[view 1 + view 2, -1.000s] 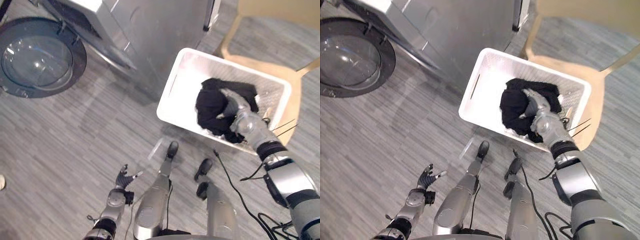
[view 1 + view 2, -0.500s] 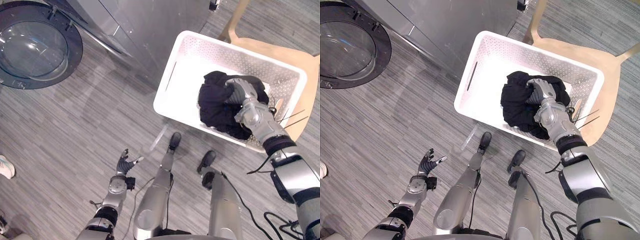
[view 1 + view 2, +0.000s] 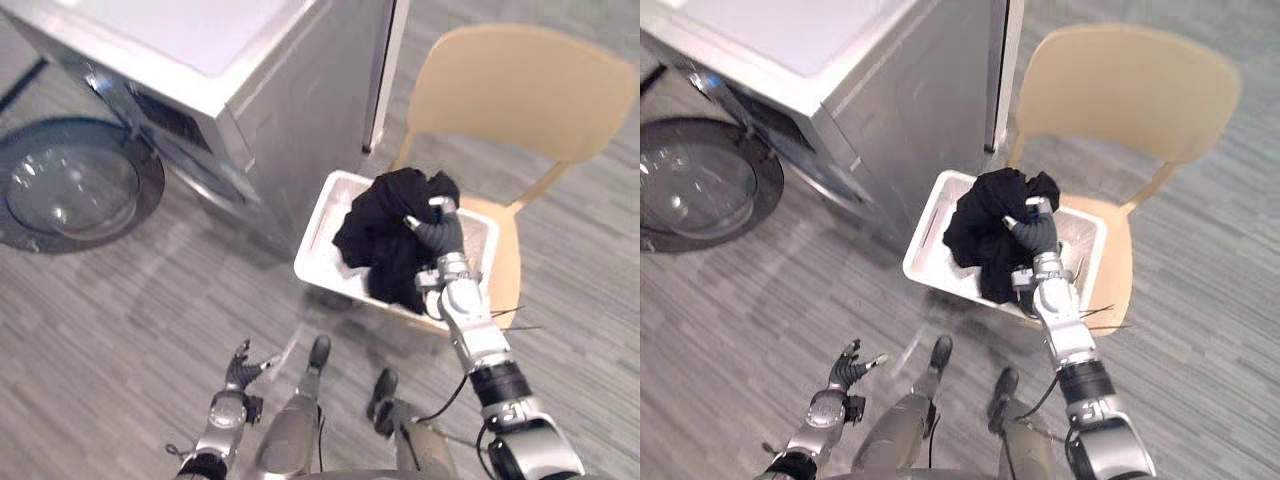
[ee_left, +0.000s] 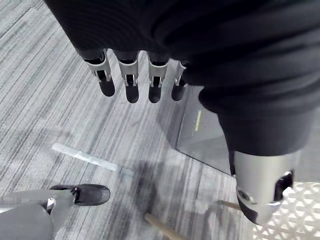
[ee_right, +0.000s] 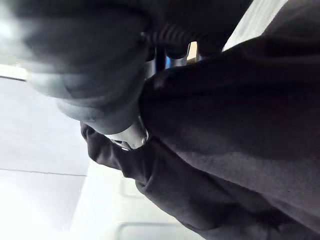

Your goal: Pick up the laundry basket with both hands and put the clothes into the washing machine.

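Black clothes [image 3: 380, 235]: left eye view; one bunch gripped in the right hand [image 3: 440, 235] and held up above the basket [image 3: 322, 232], its lower folds reaching down to the near rim.
Right hand: fingers curled tight into the cloth at the bunch's 3 o'clock edge.
White basket: perforated walls; it sits on the chair [image 3: 520, 90], whose beige back stands at its 1 o'clock.
Silver washing machine [image 3: 250, 90]: at the basket's 10 o'clock, just beside it. Its round door [image 3: 75, 190] is swung open at 9 o'clock, well apart.
Grey floor [image 3: 100, 330]: the left hand [image 3: 238, 372] hangs low over it at the basket's 7 o'clock, well apart from the basket.
Right eye view: same layout. The bunch hides most of the basket's inside, with bare white wall at its 9 o'clock side.
Left wrist view: the left hand's fingers [image 4: 127, 82] are nearly straight in a row over the floor, thumb apart, holding nothing.
Right wrist view: dark cloth lies pressed close against the right hand, with the pale basket beyond.
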